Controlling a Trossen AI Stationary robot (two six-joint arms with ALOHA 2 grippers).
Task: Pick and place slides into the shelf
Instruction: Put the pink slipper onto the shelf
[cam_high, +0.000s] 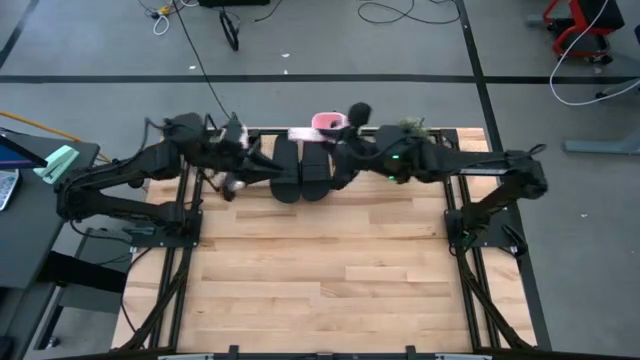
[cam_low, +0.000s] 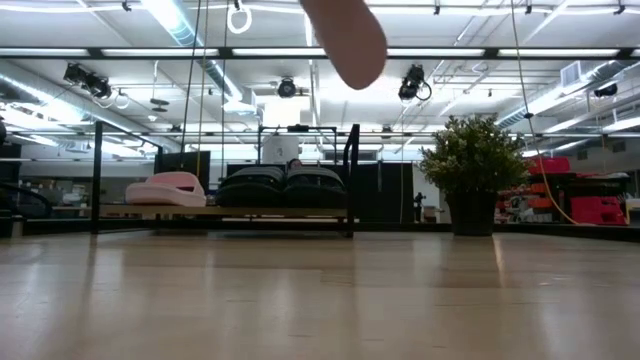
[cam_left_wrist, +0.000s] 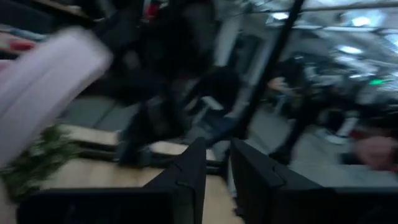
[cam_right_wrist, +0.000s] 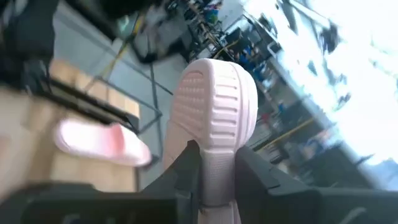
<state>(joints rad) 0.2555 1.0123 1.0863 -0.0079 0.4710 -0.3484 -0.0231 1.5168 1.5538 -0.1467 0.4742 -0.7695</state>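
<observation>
My right gripper (cam_right_wrist: 214, 171) is shut on one pale pink slide (cam_right_wrist: 214, 99), raised above the shelf; in the low view this slide (cam_low: 345, 40) hangs in from the top edge. The second pink slide (cam_low: 165, 188) and both black slides (cam_low: 283, 185) rest sole-down on the shelf's wooden base (cam_low: 225, 211). From above, the black pair (cam_high: 300, 172) lies between the two grippers. My left gripper (cam_left_wrist: 217, 171) sits beside the black pair's left side (cam_high: 265, 162), open by a narrow gap and holding nothing. My right gripper pinches the pale pink slide between its two fingers, clamped on a thin edge of the ribbed sole (cam_right_wrist: 214, 146). The sole's side edge faces the wrist camera and one rounded end (cam_right_wrist: 214, 71) sticks out past the fingertips. The slide is lifted clear of the shelf.
A green potted plant (cam_low: 472, 160) stands on the table at the shelf's right end, under my right arm (cam_high: 410, 130). The shelf's black upright posts (cam_low: 352, 180) rise at its ends. Bare wooden tabletop (cam_high: 320, 270) stretches toward the near edge.
</observation>
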